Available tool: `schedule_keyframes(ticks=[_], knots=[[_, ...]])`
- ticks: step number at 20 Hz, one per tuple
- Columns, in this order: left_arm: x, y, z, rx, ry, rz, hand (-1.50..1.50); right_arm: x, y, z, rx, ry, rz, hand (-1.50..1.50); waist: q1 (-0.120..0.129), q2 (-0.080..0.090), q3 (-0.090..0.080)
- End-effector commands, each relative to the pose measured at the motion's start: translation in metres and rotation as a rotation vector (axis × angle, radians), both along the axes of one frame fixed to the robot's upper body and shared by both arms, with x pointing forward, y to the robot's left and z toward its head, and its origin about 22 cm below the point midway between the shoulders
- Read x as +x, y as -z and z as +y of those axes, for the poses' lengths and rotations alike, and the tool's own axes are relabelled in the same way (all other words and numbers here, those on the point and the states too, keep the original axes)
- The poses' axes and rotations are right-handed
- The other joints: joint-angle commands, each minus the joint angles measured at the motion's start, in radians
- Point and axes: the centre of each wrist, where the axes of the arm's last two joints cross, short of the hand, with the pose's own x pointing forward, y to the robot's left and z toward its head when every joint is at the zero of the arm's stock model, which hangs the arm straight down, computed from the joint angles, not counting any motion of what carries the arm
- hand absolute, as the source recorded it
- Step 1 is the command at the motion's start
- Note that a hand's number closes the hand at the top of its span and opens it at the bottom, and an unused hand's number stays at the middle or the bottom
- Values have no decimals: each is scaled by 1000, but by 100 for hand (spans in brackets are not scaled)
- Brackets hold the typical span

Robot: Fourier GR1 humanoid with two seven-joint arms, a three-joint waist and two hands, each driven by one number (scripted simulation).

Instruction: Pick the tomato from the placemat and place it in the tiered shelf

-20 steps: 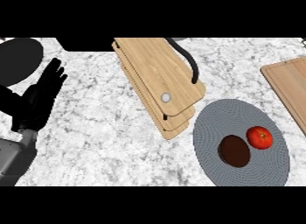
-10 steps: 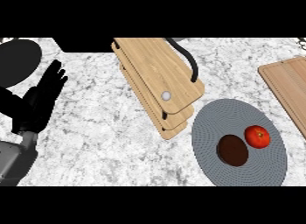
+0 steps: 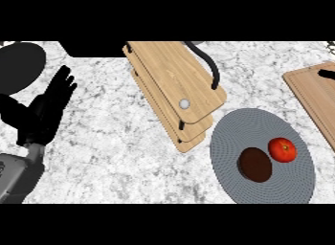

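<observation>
i'm seeing the tomato [image 3: 283,149] lying on the grey round placemat [image 3: 269,129] at lower right, just beside a dark brown round thing [image 3: 255,164] on the same mat. my left hand [image 3: 39,112] is sitting well apart from it at the far left, fingers straight and spread wide, holding nothing. the right hand is just showing at the right edge of my view. the tiered shelf [image 3: 174,76], stacked light wood boards with a black handle, is standing between hand and mat, top centre. another wooden board [image 3: 322,103] is lying at the right edge. a dark round plate [image 3: 11,67] is sitting upper left. the worktop [image 3: 121,148] is white-grey marble.
</observation>
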Motion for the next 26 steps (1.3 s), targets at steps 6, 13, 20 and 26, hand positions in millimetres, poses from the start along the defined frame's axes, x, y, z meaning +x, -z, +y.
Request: schedule_keyframes(ticks=[6, 13, 20, 26], knots=[[0, -3, 7, -1, 5, 0, 0, -19, 45, 67, -195, 2, 71, -150, -5, 2, 2], [-9, 6, 3, -6, -21, -3, 0, -15, 62, 73, -357, 53, 111, -150, -1, 2, 2], [-12, 8, 30, -4, -13, -2, 0, -40, 64, 70, -416, 65, 143, -150, -7, 1, 2], [-5, 0, 3, -9, -14, 1, 0, -39, 91, 93, -419, 67, 142, -150, -5, 2, 2]])
